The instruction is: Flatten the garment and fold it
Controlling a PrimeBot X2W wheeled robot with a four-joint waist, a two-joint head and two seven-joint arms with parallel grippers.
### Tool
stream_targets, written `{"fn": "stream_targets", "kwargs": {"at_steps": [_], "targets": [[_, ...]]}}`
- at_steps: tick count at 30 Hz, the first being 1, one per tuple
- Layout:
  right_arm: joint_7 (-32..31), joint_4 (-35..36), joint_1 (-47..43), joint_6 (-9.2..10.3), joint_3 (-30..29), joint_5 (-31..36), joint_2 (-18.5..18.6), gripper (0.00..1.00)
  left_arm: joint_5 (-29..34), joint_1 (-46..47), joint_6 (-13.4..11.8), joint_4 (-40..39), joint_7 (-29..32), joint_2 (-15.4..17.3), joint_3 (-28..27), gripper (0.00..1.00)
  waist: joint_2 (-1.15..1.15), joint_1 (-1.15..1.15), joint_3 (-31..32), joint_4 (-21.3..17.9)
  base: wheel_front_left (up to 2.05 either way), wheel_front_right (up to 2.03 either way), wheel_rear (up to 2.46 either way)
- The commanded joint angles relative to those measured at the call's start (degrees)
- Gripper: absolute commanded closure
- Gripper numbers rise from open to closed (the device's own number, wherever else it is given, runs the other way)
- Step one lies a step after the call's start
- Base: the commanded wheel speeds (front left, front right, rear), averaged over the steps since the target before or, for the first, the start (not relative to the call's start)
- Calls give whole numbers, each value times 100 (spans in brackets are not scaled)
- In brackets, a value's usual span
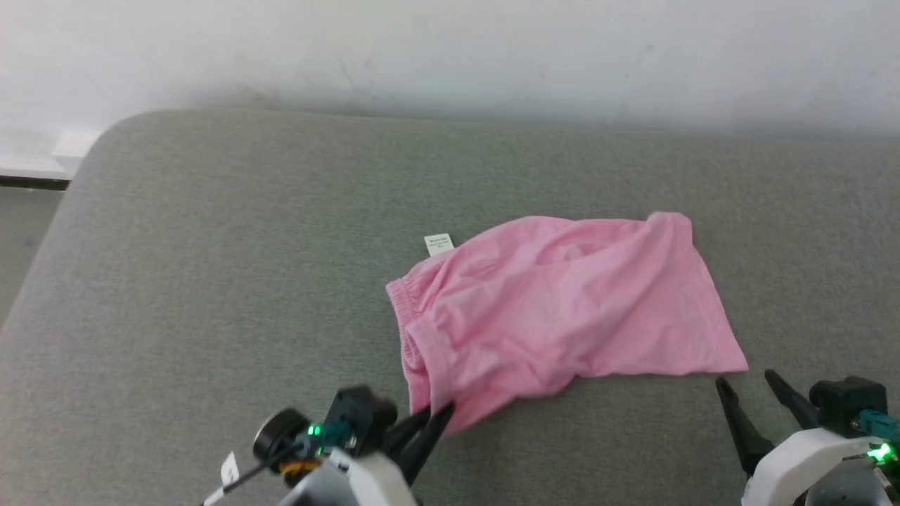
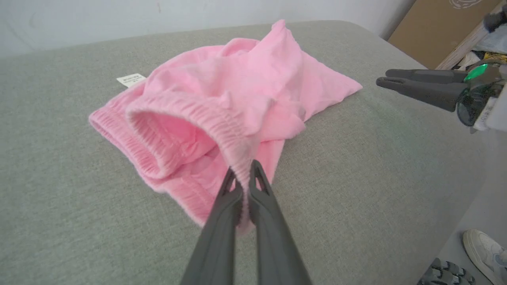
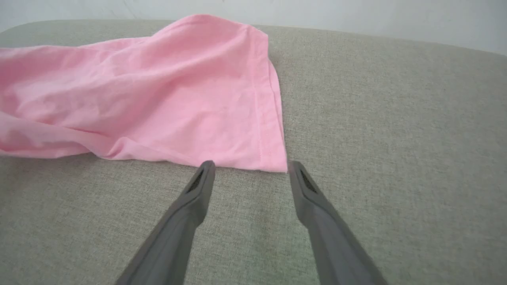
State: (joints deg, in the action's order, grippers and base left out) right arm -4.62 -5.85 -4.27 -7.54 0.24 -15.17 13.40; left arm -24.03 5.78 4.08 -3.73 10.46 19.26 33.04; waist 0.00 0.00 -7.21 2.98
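Grippers sit nearest, low in the head view. The left gripper (image 1: pixel 437 413) is clenched on the garment (image 1: pixel 562 302), its two dark fingers pinching the near edge of the gathered waistband (image 2: pixel 222 126), which stands lifted into an open loop. The right gripper (image 1: pixel 743 379) is released, its fingers spread wide and holding nothing. Its tips are just short of the near right corner of the hem (image 3: pixel 273 118). The pink garment lies rumpled on a grey cushion (image 1: pixel 211 281), right of centre, with the waistband toward the left and the hem toward the right. A small white label (image 1: pixel 438 244) sticks out at its far left edge, flat on the cushion. Beyond stands a pale wall (image 1: pixel 450 49).
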Motion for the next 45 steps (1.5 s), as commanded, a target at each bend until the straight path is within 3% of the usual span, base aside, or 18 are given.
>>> {"fn": "stream_targets", "kwargs": {"at_steps": [1,7,11,20,29,30,31,32,38,45], "targets": [[-83,-8,-57,5,-9,15,2,0,5,-134,46,-47,32,129,24,100,0,0,216,232,0,0,0],[-617,47,-105,5,-168,101,-72,0,121,-455,134,102,-185,599,85,100,0,0,301,350,0,0,0],[-927,150,-112,5,-247,130,-115,0,183,-452,203,430,-509,702,176,100,0,0,289,375,0,0,0],[-1548,-101,214,5,-471,419,-208,0,259,-154,213,948,-1115,402,242,100,0,0,187,475,0,0,0],[-2030,-814,609,5,-393,470,-219,0,332,32,180,1096,-1320,232,329,100,0,0,53,600,0,0,0],[-2123,-903,612,5,-345,452,-209,22,333,35,178,1101,-1335,230,335,100,0,0,46,611,0,0,0],[-2194,-965,612,5,-300,420,-198,71,334,37,176,1107,-1346,230,340,100,0,0,42,621,0,0,0],[-2229,-997,613,5,-263,370,-191,100,335,37,172,1111,-1355,231,345,100,0,0,40,627,0,0,0],[-2289,-926,492,5,-391,136,-87,100,332,-22,123,1118,-1462,281,337,100,0,0,156,575,0,0,0],[-2757,60,161,5,-701,-534,116,100,338,-135,0,902,-1632,432,237,100,0,0,426,359,0,0,0]]}}
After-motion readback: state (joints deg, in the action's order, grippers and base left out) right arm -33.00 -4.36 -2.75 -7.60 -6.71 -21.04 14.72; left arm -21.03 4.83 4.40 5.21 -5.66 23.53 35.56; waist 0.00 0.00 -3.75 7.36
